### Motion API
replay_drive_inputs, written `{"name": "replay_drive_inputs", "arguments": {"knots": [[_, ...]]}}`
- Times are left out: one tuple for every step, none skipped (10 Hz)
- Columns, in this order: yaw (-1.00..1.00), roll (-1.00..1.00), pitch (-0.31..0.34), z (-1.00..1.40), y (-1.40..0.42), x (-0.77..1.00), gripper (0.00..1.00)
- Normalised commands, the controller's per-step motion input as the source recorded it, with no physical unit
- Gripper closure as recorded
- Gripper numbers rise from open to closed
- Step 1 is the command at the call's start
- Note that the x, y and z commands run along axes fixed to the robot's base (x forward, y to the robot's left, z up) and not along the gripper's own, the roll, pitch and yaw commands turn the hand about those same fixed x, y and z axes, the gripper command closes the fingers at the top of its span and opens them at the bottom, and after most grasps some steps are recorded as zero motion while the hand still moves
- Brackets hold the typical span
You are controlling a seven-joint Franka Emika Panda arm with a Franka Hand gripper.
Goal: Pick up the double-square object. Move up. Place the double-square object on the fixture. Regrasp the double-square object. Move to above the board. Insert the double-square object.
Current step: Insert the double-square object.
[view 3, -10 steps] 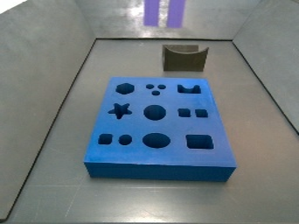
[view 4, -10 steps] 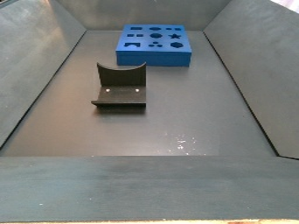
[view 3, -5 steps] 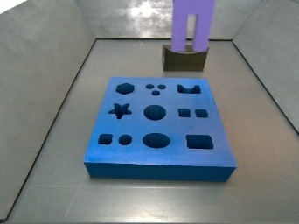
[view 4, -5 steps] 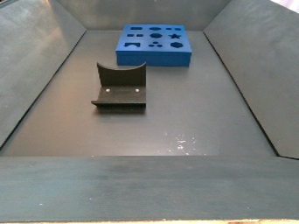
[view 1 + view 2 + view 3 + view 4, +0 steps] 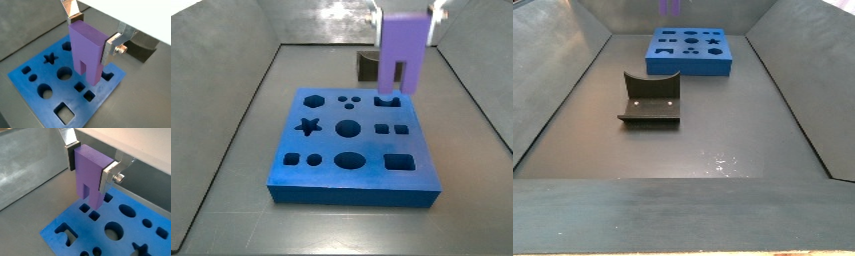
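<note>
**Above the board: insert step left**

Over the board's pair of square holes, you've got the double-square object clamped prongs-down in the gripper. Pick, fixture stop and regrasp look done. You only need to seat it in its slot.

Lighting is even and fairly bright overhead. In a side view the rear wall carries a washed-out white glare patch, and the double-square object held in my tool is smeared by motion blur, edges soft. The board reads saturated blue, holes dark, soft shadow at its front. In both wrist views the upper corner is blown out white; my tool is sharp there. Specular flecks dot the floor in a side view; all frames are low-resolution and grainy.
</note>
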Motion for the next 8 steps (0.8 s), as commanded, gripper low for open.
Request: {"name": "replay_drive_inputs", "arguments": {"knots": [[0.05, 0.08, 0.0, -0.43, -0.02, 0.54, 1.0], [0.04, 0.11, 0.054, -0.44, -0.02, 0.5, 1.0], [0.1, 0.12, 0.023, -0.49, -0.06, 0.43, 1.0], [0.17, 0.08, 0.0, -0.55, -0.09, 0.36, 1.0], [0.31, 0.05, -0.026, -0.56, -0.15, 0.25, 1.0], [0.39, 0.06, -0.057, -0.45, -0.19, 0.03, 1.0], [0.0, 0.0, 0.023, 0.0, 0.0, -0.02, 1.0], [0.15, 0.04, 0.0, -0.25, 0.0, -0.29, 1.0]]}}
